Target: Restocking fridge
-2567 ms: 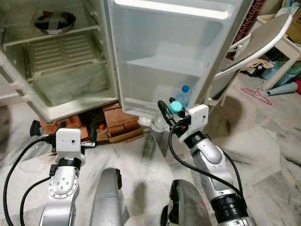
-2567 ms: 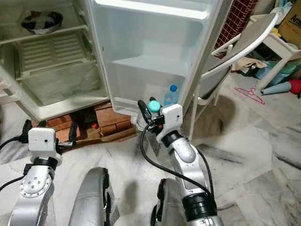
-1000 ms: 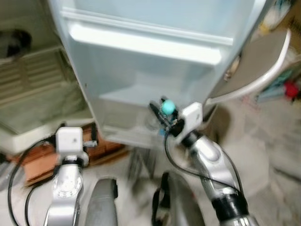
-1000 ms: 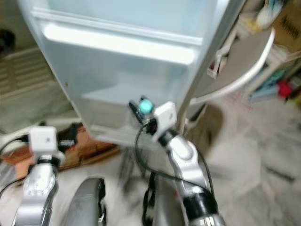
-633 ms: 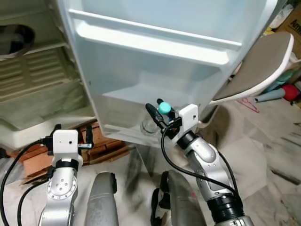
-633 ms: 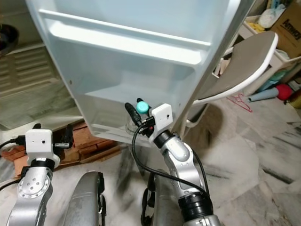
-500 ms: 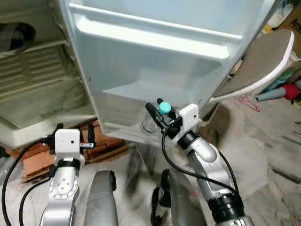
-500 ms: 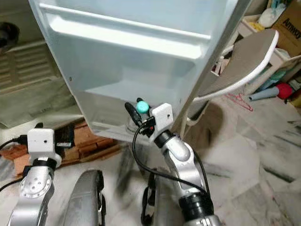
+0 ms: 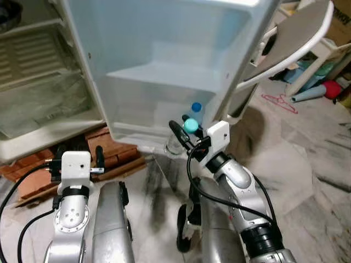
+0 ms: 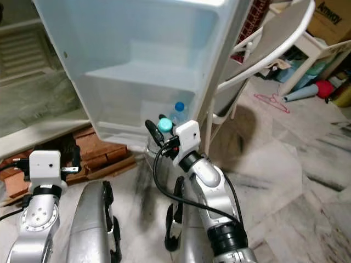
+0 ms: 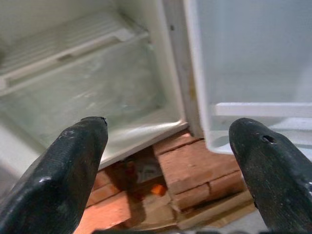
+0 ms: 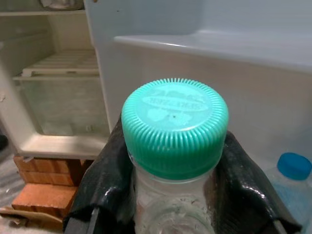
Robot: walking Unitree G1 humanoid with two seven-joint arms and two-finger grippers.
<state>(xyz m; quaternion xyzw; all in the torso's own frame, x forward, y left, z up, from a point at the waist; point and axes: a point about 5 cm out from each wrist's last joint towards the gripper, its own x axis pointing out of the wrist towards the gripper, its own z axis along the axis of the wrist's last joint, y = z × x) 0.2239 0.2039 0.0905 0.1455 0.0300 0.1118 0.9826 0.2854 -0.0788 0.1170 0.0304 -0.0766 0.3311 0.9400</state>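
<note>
left eye: right gripper (image 9: 185, 129) clamped on clear bottle with teal cap (image 9: 190, 125), held upright just in front of the lowest shelf of the open fridge door (image 9: 164, 66). Blue-capped bottle (image 9: 196, 111) already stands in that shelf, just behind the held one.
right eye: same layout; left gripper (image 10: 50, 156) low over the marble floor (image 10: 274, 164), near the bricks (image 10: 104, 153) under the fridge. Chair right of the door.
left wrist: fingers (image 11: 68, 165) spread wide, nothing between them; fridge compartment and bricks ahead.
right wrist: fingers (image 12: 105, 180) pressed against both sides of the bottle neck, teal cap on top; blue cap just beyond, door shelf behind.
</note>
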